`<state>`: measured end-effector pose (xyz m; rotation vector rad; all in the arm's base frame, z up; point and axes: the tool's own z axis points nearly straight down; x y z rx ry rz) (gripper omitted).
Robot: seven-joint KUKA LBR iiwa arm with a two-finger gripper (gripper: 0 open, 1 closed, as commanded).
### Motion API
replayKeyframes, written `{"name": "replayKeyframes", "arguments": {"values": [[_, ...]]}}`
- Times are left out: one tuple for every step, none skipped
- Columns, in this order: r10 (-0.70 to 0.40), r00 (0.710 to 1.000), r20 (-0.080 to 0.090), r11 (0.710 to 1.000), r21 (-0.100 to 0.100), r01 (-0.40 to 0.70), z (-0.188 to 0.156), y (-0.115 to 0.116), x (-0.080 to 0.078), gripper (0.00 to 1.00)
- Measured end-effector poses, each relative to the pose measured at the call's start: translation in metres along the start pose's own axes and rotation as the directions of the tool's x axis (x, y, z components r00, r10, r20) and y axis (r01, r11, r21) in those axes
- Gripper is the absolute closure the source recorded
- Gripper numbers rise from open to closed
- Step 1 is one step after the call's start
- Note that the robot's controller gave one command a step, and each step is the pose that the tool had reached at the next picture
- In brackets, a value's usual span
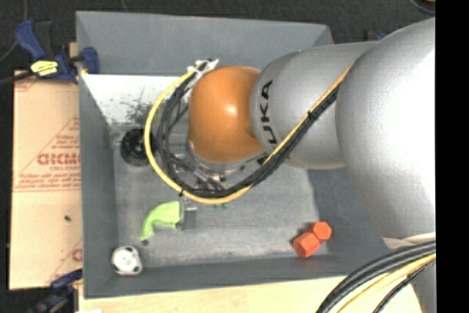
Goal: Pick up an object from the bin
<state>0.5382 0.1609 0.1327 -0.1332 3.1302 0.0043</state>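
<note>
The claw is low in the front-left part of the grey metal bin, close to the floor. Little of it can be made out. The orange wrist cover and a loop of black and yellow cables sit over it, and a short grey tip pokes out beneath them. Whether it is released or clenched cannot be told.

That grey tip is right against the right end of a lime-green piece lying on the bin floor. The piece is curved and lumpy, with a thin tail running toward the front left. Where it meets the tip, its edge is covered, so the view does not show whether it is gripped. Its kind is hard to name.

A small white ball with dark spots sits in the front-left corner, near the green tail but apart from it. A black round thing, perhaps a ring or small wheel, lies by the left wall, its right side crossed by the cable loop. An orange-red blocky piece, two faceted lumps joined, rests at the front right, well apart from the claw.

The silver arm reaches in from the right and hides the floor beneath it, across the middle, back and right of the bin.
</note>
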Motion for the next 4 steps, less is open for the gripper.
{"name": "replayKeyframes", "arguments": {"values": [[-0.037, 0.999, -0.018, 0.999, 0.0, 0.037, 0.0662, 0.0109, 0.0143, 0.0], [-0.089, 0.996, -0.008, 0.996, 0.001, 0.089, 0.064, 0.01, 0.0099, 0.0], [-0.037, 0.999, -0.012, 0.999, -0.002, 0.037, 0.0641, 0.0101, 0.0117, 1.0], [-0.037, 0.999, -0.012, 0.999, -0.002, 0.037, 0.0641, 0.0101, 0.0117, 1.0]]}}
